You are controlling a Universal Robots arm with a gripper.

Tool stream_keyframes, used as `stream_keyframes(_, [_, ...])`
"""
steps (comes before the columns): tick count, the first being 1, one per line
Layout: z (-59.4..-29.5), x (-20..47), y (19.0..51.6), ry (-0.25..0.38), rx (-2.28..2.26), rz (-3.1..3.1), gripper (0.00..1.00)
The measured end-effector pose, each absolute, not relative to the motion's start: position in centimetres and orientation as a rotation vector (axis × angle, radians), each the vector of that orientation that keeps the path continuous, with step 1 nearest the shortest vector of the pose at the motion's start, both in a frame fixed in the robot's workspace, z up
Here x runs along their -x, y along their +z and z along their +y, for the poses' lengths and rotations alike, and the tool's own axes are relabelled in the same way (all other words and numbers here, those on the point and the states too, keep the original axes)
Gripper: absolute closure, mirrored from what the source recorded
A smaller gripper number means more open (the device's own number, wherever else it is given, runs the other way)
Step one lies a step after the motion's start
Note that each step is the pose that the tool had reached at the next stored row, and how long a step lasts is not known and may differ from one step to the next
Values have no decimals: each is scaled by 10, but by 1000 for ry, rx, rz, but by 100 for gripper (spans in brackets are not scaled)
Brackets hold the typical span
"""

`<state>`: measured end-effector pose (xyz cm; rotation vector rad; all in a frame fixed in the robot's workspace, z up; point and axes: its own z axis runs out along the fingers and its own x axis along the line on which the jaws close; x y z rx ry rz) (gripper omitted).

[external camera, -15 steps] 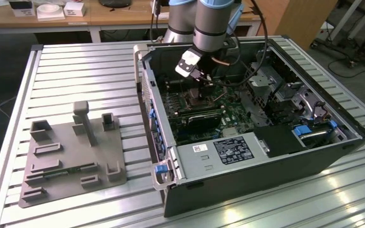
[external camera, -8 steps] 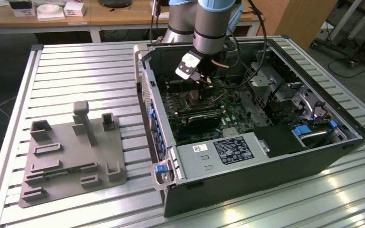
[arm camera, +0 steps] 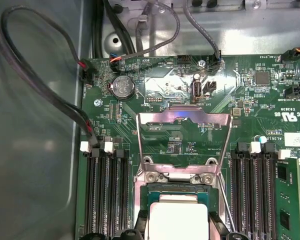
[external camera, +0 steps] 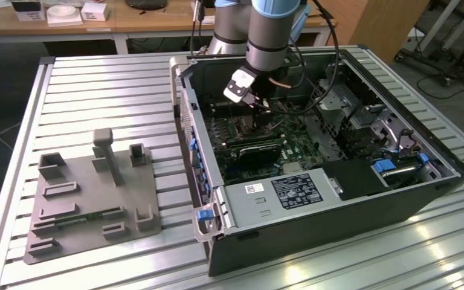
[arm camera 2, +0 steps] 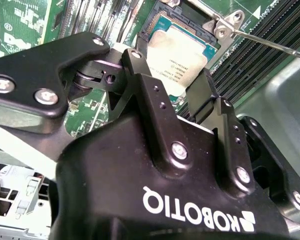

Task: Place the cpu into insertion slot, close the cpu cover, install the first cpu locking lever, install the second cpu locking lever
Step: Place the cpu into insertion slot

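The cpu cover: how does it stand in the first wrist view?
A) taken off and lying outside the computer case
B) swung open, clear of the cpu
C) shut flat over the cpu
B: the cpu cover is hinged back with the green board showing through its cut-out, and the cpu lies uncovered.

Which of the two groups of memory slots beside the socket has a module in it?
The group farther from the round coin cell: a green memory module stands in it. The other group is bare.
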<state>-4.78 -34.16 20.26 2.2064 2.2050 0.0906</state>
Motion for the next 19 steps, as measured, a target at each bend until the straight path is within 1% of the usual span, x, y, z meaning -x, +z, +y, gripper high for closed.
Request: stream_keyframes(19, [-343,47,197,87,-2211,2203,46])
